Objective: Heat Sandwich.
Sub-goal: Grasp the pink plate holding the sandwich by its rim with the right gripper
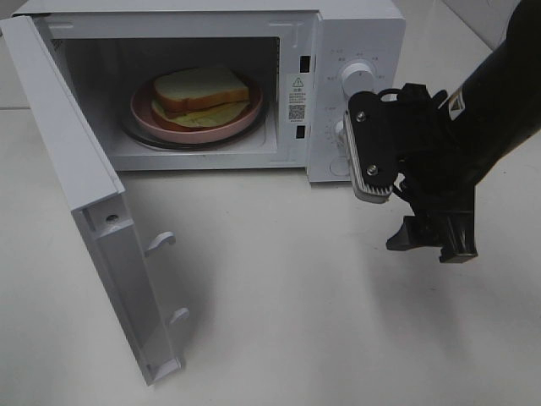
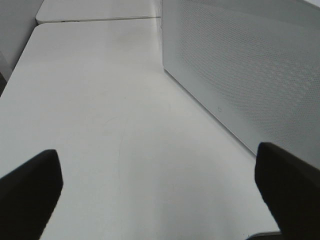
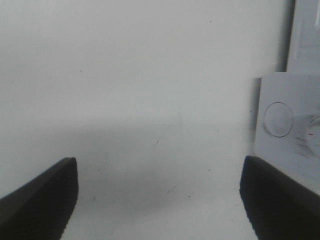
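Note:
The sandwich (image 1: 201,90), pale bread with a brown crust and yellow-green filling, lies on the round pink plate (image 1: 145,117) inside the open white microwave (image 1: 355,34). My right gripper (image 1: 433,241) hangs in front of the microwave's control panel, right of the cavity, open and empty. In the right wrist view the gripper (image 3: 160,200) has its fingers (image 3: 40,200) wide apart over bare table, with the panel's corner (image 3: 290,120) beside them. My left gripper (image 2: 160,200) is open and empty beside the microwave's perforated side wall (image 2: 240,65). It does not show in the exterior view.
The microwave door (image 1: 93,211) stands swung wide open toward the front left, with its latch hooks (image 1: 161,243) sticking out to the right. Two knobs (image 1: 357,74) sit on the control panel just behind my right wrist. The white table (image 1: 279,296) runs in front of the microwave.

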Robot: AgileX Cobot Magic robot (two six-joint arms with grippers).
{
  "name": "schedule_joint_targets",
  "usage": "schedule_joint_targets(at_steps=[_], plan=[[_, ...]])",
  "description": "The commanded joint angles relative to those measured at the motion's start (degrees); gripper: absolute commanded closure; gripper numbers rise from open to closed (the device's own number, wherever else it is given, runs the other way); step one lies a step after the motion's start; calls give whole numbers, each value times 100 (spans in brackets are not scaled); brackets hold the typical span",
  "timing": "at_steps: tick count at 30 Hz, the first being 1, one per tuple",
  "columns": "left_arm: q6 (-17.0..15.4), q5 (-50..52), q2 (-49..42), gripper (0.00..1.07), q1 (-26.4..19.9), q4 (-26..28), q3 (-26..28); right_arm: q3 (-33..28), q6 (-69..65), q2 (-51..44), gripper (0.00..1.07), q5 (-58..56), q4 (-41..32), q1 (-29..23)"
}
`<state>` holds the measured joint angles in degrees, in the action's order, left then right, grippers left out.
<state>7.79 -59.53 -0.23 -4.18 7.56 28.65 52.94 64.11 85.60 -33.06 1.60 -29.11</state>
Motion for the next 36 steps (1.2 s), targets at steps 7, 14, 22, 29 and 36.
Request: schedule_joint_targets(at_steps=[7, 14, 22, 29, 36], plan=[[-29, 40, -132, 4, -6, 40, -23, 642, -17, 281, 24, -34, 355, -441], [-29, 40, -132, 4, -6, 40, -23, 1134, -17, 699, 24, 52, 435, -584], [-29, 40, -132, 4, -6, 40, -23, 1547, -17, 1106, 25, 109, 613, -699], [-29, 40, -132, 4, -6, 40, -23, 1971, -17, 1495, 26, 304, 722, -842], [-29, 40, -132, 4, -6, 40, -23, 2332, -17, 1822, 27, 338, 733, -968]])
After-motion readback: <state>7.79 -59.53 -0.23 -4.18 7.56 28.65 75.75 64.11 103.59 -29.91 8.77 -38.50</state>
